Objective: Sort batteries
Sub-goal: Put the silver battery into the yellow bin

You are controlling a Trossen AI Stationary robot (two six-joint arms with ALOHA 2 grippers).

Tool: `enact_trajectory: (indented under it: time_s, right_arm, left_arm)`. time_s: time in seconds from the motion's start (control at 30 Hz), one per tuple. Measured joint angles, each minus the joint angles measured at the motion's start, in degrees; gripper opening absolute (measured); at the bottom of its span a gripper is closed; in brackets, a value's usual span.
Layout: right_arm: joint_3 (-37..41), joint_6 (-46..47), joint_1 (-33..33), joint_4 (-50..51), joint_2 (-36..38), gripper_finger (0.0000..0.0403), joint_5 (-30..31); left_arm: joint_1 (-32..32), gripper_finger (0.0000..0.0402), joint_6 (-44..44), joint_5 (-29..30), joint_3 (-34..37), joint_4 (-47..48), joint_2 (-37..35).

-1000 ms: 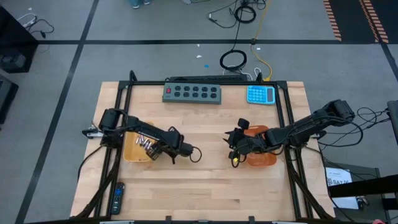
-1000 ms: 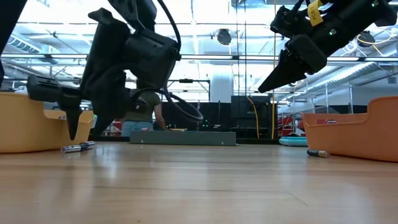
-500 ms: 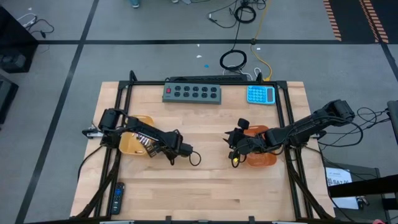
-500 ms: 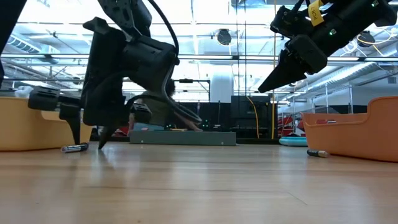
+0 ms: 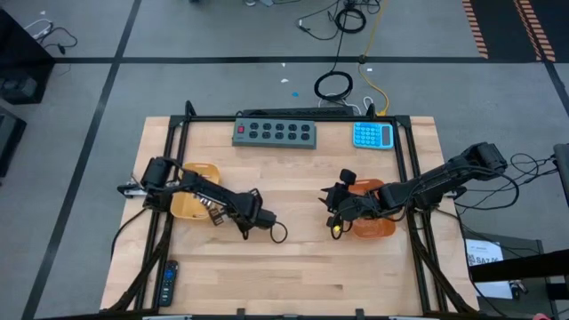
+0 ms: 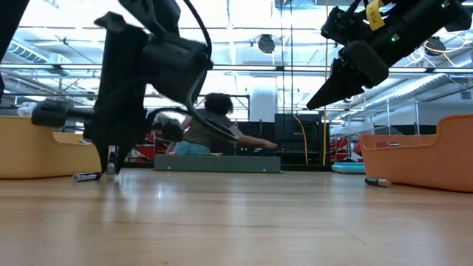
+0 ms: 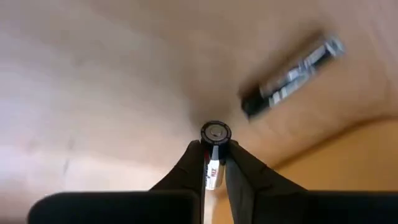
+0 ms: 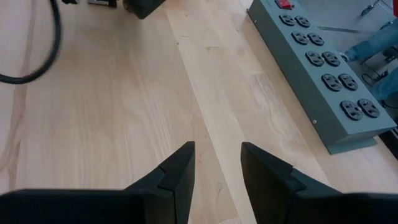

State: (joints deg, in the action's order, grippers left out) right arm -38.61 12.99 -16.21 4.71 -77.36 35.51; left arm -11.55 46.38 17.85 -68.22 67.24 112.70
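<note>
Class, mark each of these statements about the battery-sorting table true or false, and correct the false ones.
1. The left gripper is shut on a battery. True.
2. The right gripper holds a battery. False: its fingers are open with nothing between them.
3. Another battery lies loose on the table near the left gripper. True.
4. The calculator sits in the left tray. False: it lies on the table's far edge, right of the power strip.
5. The remote lies at the table's near left corner. True.
</note>
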Motion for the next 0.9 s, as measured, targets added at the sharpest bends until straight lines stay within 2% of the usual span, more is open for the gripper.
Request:
enact_trajectory:
  time_s: [0.17, 0.3, 0.4, 0.47, 0.57, 0.73, 0.8, 0.9]
  right_arm:
    - [0.0, -0.51, 0.12, -0.33, 0.0, 0.0121, 0.09]
    - [0.0, -2.07, 0.63, -1.26, 0.0, 0.0121, 0.15]
    - [-0.02, -4.01, 1.18, -2.97, 0.0, 0.0121, 0.1]
    - [-0.02, -5.43, 1.49, -5.14, 0.0, 0.0121, -0.88]
    - [-0.07, -6.36, 1.96, -7.7, -0.01, 0.0121, -5.42]
    - [-0.07, -5.31, 1.52, -7.99, -0.01, 0.0121, -7.23]
    - [-0.07, -5.29, 1.46, -8.32, -0.02, 0.0121, -7.22]
    - [-0.07, -5.25, 1.49, -9.5, -0.02, 0.0121, -7.18]
  left_arm:
    - [-0.31, 0.0038, -9.85, 1.87, -6.51, 7.25, 0.0]
    - [-0.17, 0.0038, -26.8, 1.99, -13.82, 13.75, -0.22]
    - [2.01, 0.0038, -43.53, -7.2, -16.13, 18.93, -1.97]
    - [3.22, 0.0038, -51.94, -11.74, -13.88, 20.75, -4.34]
    - [3.41, 0.0038, -57.19, -13.45, -7.24, 20.21, -10.24]
    - [5.69, 0.0038, -65.3, -18.98, 6.92, 7.69, -24.28]
    - [7.85, 0.0038, -68.95, -19.39, 11.99, 3.74, -29.16]
    - [11.83, 0.0038, -74.69, -19.39, 17.76, 2.9, -33.59]
